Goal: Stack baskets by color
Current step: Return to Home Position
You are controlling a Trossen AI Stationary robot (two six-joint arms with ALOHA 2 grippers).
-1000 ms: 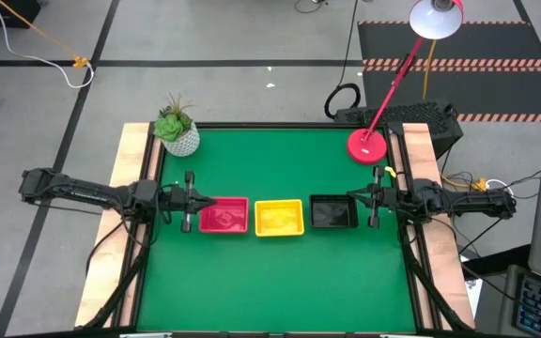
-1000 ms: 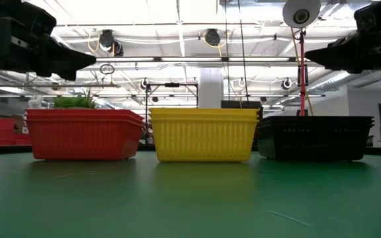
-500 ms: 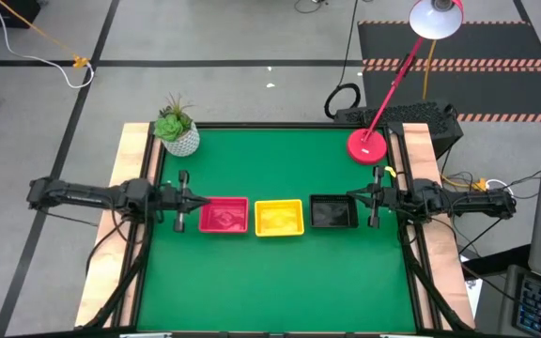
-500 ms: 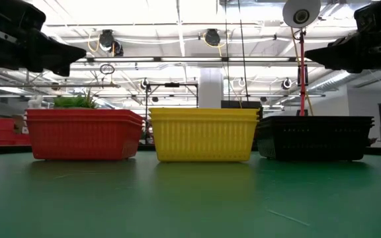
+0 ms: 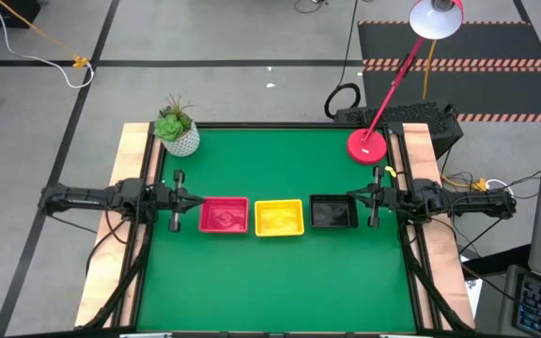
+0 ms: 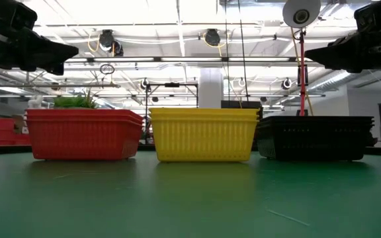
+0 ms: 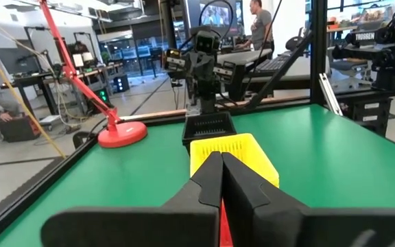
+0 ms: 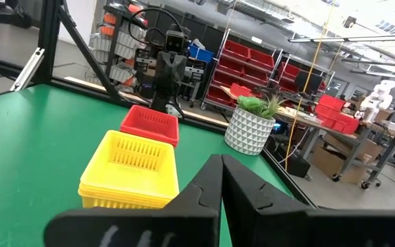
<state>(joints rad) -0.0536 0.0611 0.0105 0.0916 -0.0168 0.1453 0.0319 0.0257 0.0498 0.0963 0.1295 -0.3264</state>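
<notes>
Red mesh plastic basket stack (image 5: 224,215), yellow mesh plastic stack (image 5: 279,217), black mesh plastic stack (image 5: 332,212): high view, one row between left pincer (image 5: 172,199) and right pincer (image 5: 374,197), red nearest left. Low view shows layered rims. Wrist views: both pincers pressed together, empty. Judged: stacking complete; homing step, needing clear retreat.

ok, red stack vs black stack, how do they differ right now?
Colour: the red stack is red, the black stack black.
Place: the red stack ends the row by the left tool; the black stack ends it by the right tool.
Height: in the low view the black stack's rim shows lower than the red stack's.
Shared: both upright, flanking the yellow stack, neither gripped.
</notes>
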